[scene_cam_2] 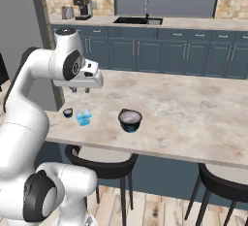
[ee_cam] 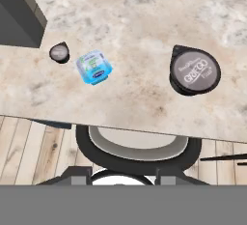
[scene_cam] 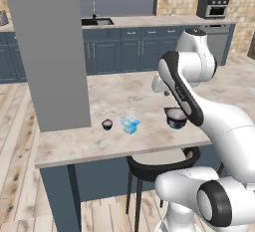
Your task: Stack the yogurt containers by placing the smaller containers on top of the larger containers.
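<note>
Three yogurt containers stand apart on the marble island counter point(scene_cam: 99, 144). The tiny dark cup point(scene_cam: 107, 124) point(scene_cam_2: 68, 112) point(ee_cam: 59, 52) is leftmost, near the grey column. Just right of it sits the light-blue boxy container point(scene_cam: 130, 124) point(scene_cam_2: 84, 118) point(ee_cam: 94, 67). Further right is the larger container, a wide dark bowl-shaped cup with a pale lid point(scene_cam: 175, 117) point(scene_cam_2: 130, 119) point(ee_cam: 195, 70). My gripper point(scene_cam_2: 80, 90) hangs well above the counter, toward its front edge, sideways between the light-blue container and the large cup, pointing down. It is open, and nothing sits between its fingers.
A grey column point(scene_cam: 50, 52) rises at the counter's left end, close to the tiny cup. Dark stools point(scene_cam_2: 99, 164) point(scene_cam_2: 225, 184) stand under the front edge. Blue cabinets with a sink point(scene_cam_2: 138, 20) line the back wall.
</note>
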Robot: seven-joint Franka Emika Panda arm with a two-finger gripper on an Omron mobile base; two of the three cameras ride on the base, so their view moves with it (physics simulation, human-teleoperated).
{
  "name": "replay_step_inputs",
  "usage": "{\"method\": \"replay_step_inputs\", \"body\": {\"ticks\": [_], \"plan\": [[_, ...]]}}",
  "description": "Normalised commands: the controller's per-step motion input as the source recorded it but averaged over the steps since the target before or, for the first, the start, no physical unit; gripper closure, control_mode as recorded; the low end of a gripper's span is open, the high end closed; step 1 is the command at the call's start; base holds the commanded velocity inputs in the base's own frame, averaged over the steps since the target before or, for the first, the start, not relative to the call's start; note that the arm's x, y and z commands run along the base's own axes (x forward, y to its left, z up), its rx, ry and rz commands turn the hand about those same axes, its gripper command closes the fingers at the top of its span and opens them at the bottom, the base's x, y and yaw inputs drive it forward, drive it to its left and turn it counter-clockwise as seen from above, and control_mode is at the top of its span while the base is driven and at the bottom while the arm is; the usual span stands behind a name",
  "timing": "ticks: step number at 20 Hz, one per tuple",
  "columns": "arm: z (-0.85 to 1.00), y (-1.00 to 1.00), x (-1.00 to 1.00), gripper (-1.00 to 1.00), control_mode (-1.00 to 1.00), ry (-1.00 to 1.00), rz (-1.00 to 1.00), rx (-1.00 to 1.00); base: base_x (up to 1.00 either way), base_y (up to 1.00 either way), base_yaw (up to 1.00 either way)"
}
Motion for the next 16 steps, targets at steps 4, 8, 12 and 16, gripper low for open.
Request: {"method": "replay_step_inputs", "body": {"ticks": [4,8,12,16], "plan": [[0.00,0.00,-0.05,-1.00,-1.00,0.00,0.00,0.00,0.00,0.00,0.00],[-0.02,0.10,-0.09,-1.00,-1.00,0.01,0.00,0.00,0.00,0.00,0.00],[-0.05,0.08,-0.10,-1.00,-1.00,0.00,0.00,0.02,0.00,0.00,0.00],[-0.05,0.10,-0.10,-1.00,-1.00,0.00,-0.01,0.06,0.00,0.00,0.00]]}}
